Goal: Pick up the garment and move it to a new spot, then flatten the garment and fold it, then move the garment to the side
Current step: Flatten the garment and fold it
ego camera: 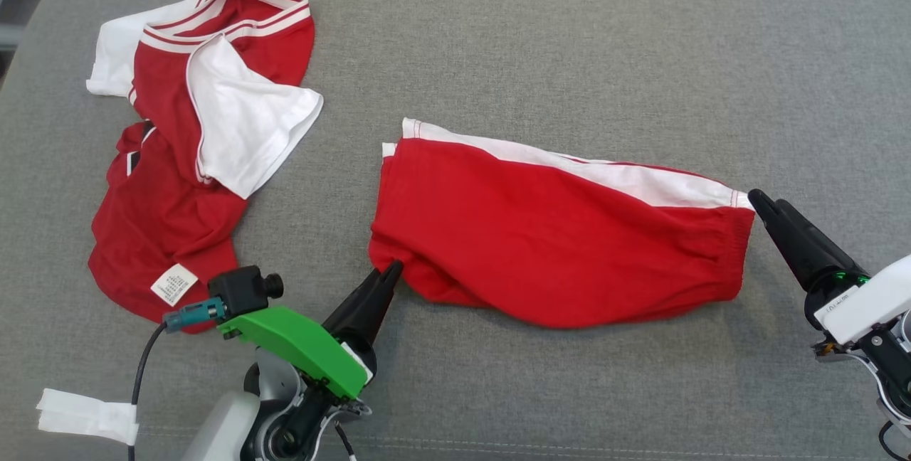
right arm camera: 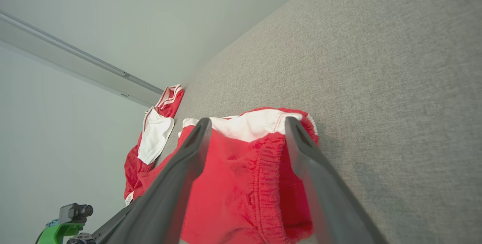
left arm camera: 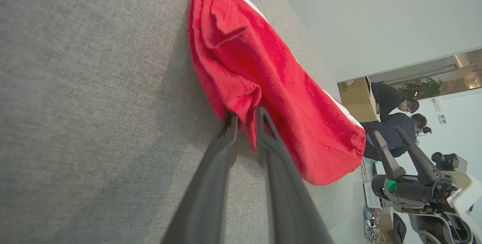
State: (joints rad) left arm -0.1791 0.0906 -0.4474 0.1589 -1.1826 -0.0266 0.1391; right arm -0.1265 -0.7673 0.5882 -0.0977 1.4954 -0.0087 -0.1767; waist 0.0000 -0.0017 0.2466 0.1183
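The garment (ego camera: 555, 233) is a pair of red shorts with a white side stripe. It lies folded and fairly flat on the grey cushion (ego camera: 569, 41), waistband to the right. My left gripper (ego camera: 391, 269) is at the shorts' lower left corner. In the left wrist view its fingers (left arm camera: 246, 116) are only slightly parted, with a fold of the red cloth (left arm camera: 263, 67) between the tips. My right gripper (ego camera: 758, 198) is open just off the waistband's upper right corner. In the right wrist view its fingers (right arm camera: 246, 123) frame the elastic waistband (right arm camera: 241, 183) without touching it.
A crumpled red and white shirt (ego camera: 199, 148) lies at the far left of the cushion, also seen in the right wrist view (right arm camera: 150, 142). A white strip of tape (ego camera: 85, 415) sits at the lower left. Two people (left arm camera: 395, 104) are in the room behind.
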